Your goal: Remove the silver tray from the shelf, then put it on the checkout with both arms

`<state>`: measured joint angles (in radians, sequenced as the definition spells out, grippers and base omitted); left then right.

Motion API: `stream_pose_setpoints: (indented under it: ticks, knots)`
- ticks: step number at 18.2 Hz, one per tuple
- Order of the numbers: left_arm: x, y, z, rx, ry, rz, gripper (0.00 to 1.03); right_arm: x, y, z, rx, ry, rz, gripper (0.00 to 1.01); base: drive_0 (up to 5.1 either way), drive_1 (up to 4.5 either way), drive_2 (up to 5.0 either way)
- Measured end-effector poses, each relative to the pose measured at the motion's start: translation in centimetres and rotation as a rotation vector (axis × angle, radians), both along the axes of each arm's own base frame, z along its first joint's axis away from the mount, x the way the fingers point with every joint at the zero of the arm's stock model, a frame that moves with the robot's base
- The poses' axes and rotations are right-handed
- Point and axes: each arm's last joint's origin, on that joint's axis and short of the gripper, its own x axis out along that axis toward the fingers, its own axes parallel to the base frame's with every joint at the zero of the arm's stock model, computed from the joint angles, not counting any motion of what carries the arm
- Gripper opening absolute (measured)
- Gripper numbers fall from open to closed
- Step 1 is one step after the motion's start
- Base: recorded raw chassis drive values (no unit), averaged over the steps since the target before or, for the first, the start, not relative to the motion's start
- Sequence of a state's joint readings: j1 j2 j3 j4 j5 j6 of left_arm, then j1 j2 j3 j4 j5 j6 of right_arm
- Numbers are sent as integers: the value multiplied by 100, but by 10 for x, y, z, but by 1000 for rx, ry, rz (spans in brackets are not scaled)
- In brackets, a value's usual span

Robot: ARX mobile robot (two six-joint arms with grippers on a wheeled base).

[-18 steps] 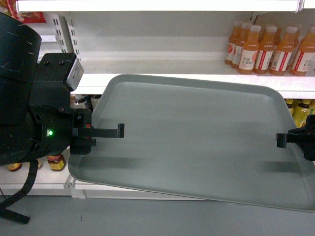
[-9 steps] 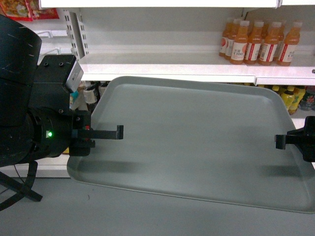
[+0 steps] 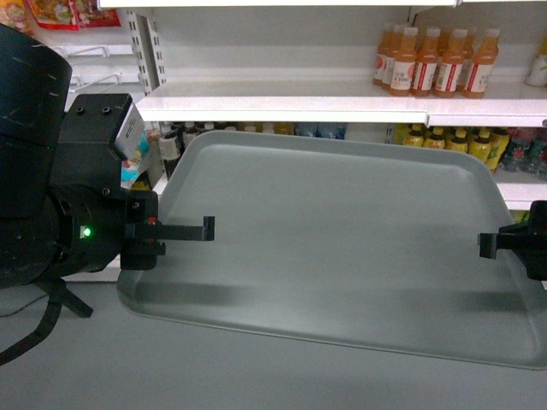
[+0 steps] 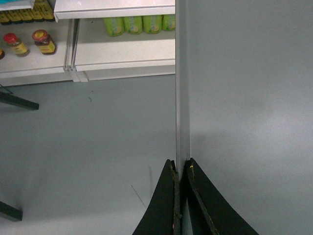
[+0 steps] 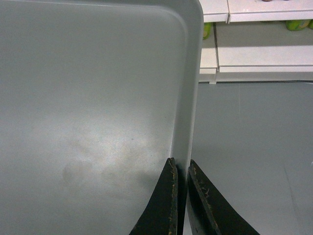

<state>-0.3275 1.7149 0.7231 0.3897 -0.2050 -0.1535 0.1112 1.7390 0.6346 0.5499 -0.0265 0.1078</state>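
The silver tray (image 3: 342, 239) hangs level over the grey floor, clear of the white shelf (image 3: 282, 107) behind it. My left gripper (image 3: 207, 229) is shut on the tray's left rim; the left wrist view shows its two black fingers (image 4: 168, 196) pinching the rim, with the tray (image 4: 249, 98) filling the right side. My right gripper (image 3: 485, 246) is shut on the right rim. The right wrist view shows the rim of the tray (image 5: 88, 98) squeezed between the jaws. The checkout is out of view.
Orange juice bottles (image 3: 427, 61) stand on the shelf at upper right, with more bottles (image 3: 466, 143) on the board below. Jars (image 4: 43, 41) and green bottles (image 4: 142, 23) sit on low shelves. Black tripod legs (image 3: 60, 303) rest on the grey floor (image 3: 256, 376) at left.
The shelving and its bottles have shrunk and drifted up and left in the head view, with more floor showing beneath. The tray and both grips look unchanged.
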Motion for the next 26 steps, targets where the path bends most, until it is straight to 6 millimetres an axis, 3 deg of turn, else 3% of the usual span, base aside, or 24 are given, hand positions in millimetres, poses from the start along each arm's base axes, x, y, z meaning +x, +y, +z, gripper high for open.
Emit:
stream_pose_setpoints:
  ticks: [24,26]
  knots:
    - [0,-1,0,1,-2,-3,3,0,0,0,-1,-1,-2,3,10,-396,416]
    - [-1,-1,-1,3,6,-3,3,0,0,0,-2,4,-2,3,-470,92,359]
